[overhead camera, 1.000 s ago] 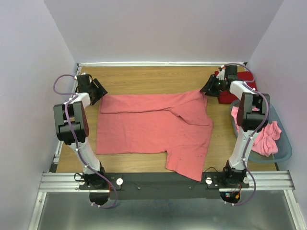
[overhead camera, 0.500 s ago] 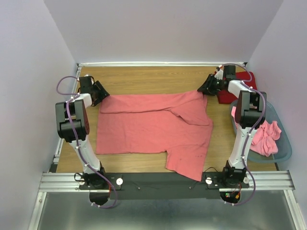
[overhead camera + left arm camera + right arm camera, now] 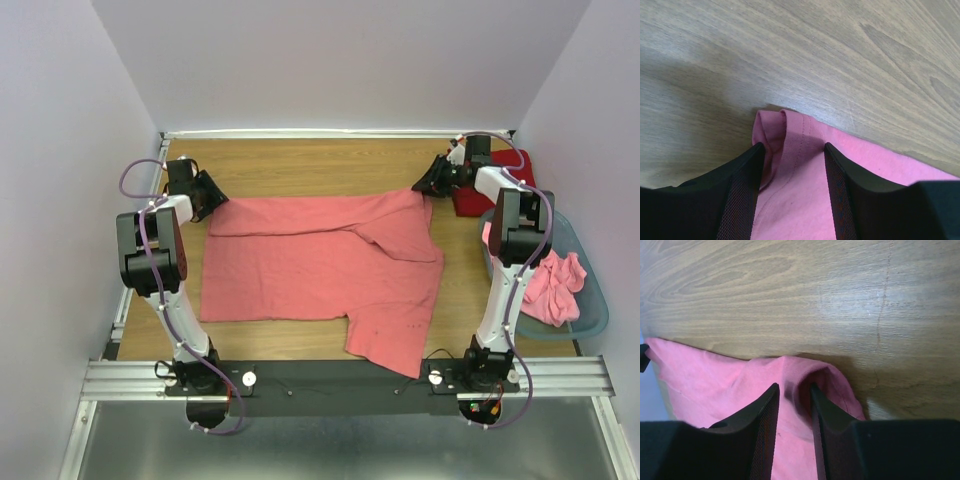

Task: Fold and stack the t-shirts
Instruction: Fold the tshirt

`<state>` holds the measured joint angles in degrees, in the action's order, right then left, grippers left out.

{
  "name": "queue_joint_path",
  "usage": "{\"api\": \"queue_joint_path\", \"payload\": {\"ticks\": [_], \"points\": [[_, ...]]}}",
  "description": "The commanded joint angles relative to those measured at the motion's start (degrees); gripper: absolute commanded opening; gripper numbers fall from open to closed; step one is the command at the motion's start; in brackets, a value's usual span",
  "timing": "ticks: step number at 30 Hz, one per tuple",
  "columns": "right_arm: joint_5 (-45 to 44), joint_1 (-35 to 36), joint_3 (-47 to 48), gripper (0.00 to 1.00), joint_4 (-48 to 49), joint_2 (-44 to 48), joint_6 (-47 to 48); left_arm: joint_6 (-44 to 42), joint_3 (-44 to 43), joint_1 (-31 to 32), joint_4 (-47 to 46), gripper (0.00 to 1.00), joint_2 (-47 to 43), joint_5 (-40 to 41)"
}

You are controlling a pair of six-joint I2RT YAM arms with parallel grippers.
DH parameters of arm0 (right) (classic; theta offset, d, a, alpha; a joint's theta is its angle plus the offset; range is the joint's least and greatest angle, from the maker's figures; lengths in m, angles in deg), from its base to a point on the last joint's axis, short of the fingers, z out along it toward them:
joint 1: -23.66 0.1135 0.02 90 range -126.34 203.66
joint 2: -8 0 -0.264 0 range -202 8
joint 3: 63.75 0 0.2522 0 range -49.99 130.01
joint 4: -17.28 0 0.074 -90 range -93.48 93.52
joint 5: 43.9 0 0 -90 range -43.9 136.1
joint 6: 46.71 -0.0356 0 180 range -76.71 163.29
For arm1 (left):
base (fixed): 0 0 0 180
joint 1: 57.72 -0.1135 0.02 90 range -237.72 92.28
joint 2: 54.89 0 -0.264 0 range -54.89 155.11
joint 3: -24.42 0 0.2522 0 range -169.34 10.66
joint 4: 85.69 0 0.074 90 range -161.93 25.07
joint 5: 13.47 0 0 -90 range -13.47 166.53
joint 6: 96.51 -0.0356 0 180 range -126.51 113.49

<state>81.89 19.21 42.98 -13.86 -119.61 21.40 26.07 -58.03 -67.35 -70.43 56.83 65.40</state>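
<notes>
Left jaws: spread, one black finger (image 3: 740, 195) on each side of the far-left corner of the salmon-pink t-shirt (image 3: 320, 265). You see the hem seam and a small rolled fold of cloth lying in the gap. The cloth lies low on the wood and isn't pressed from both sides.

Right jaws: much narrower. Both fingers (image 3: 762, 435) stand right against a raised, bunched fold at the shirt's far-right corner. The fold fills the gap and humps up just past the fingertips. You can't tell whether they really clamp it or only bracket it.

Both wrists are low over the counter (image 3: 320, 160) and tilted in toward the shirt, left arm at the far left and right arm at the far right.

The shirt is spread across the middle of the counter between the two arms. A band along its far edge is doubled over. A crease runs diagonally on the right half, and the near-right part reaches closer to the near edge than the rest does.

The deep red t-shirt (image 3: 467, 203) lies folded flat at the far right, just beside the right wrist and apart from the salmon one.

The grey-blue basket (image 3: 600, 320) sits on the right, near the right arm's elbow. Crumpled pink tees (image 3: 560, 285) are in it.
</notes>
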Motion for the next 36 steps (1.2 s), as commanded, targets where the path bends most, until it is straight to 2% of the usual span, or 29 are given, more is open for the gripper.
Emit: {"api": "queue_joint_path", "payload": {"ticks": [1, 6, 13, 15, 24, 36], "points": [[2.5, 0.4, 1.6, 0.38, 0.6, -1.1, -0.1, -0.4, -1.5, 0.2, 0.9, 0.59, -1.8, 0.9], [3.8, 0.4, 2.0, 0.37, 0.7, -1.7, -0.3, -0.2, -1.5, 0.2, 1.1, 0.59, -2.5, -0.9], [3.1, 0.4, 2.3, 0.18, 0.6, -1.9, -0.6, -0.7, -1.1, 0.3, 1.1, 0.59, -2.2, -1.3], [3.1, 0.4, 2.4, 0.17, 0.7, -1.9, -0.8, -0.8, -0.6, 0.2, 1.0, 0.59, -2.6, -1.2], [2.8, 0.4, 1.5, 0.16, 0.7, -1.7, -1.0, -3.3, -2.3, 0.2, 3.1, 0.61, -5.5, 4.8], [2.3, 0.4, 1.6, 0.16, 0.7, -1.1, -1.4, -3.0, -1.9, 0.5, 3.8, 0.61, -2.2, 4.5]]}}
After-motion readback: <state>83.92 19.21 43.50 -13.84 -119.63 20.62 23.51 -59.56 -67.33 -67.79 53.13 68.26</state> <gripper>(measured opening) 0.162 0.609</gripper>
